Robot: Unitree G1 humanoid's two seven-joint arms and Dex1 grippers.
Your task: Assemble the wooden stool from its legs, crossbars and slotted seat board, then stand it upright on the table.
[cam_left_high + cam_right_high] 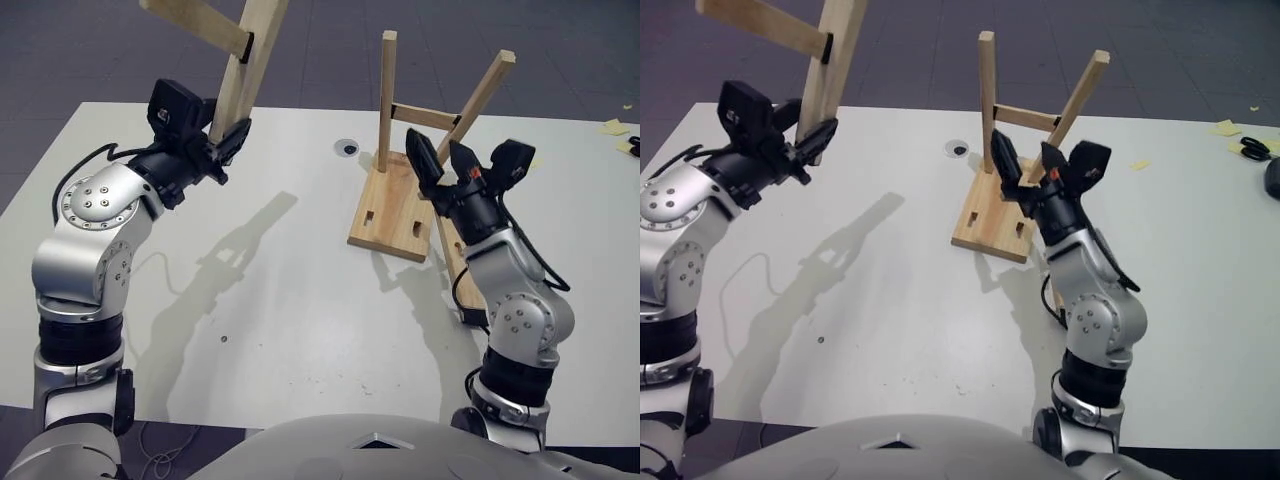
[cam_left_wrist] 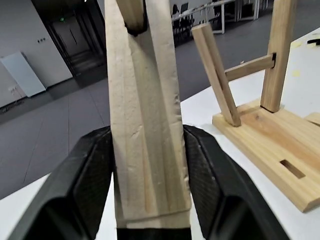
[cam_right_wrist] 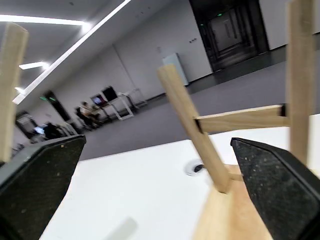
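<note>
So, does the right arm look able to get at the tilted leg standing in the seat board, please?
Probably yes. The right gripper is open, close before the tilted leg on the seat board, with nothing between them; the left gripper holds a single leg with a crossbar well aside.

Large open-plan office or lab hall, not a home. Dark grey carpet floor (image 1: 100,50) runs around a white counter (image 1: 300,330) with a cable grommet (image 1: 347,148) set in its top. Yellow sticky notes (image 1: 613,127) lie at the far right edge. Long ceiling light strips (image 3: 45,21) overhead. Far wall has a dark doorway (image 3: 232,30) under a green exit sign (image 3: 220,14). Desks and chairs (image 3: 112,105) stand in the distance.
</note>
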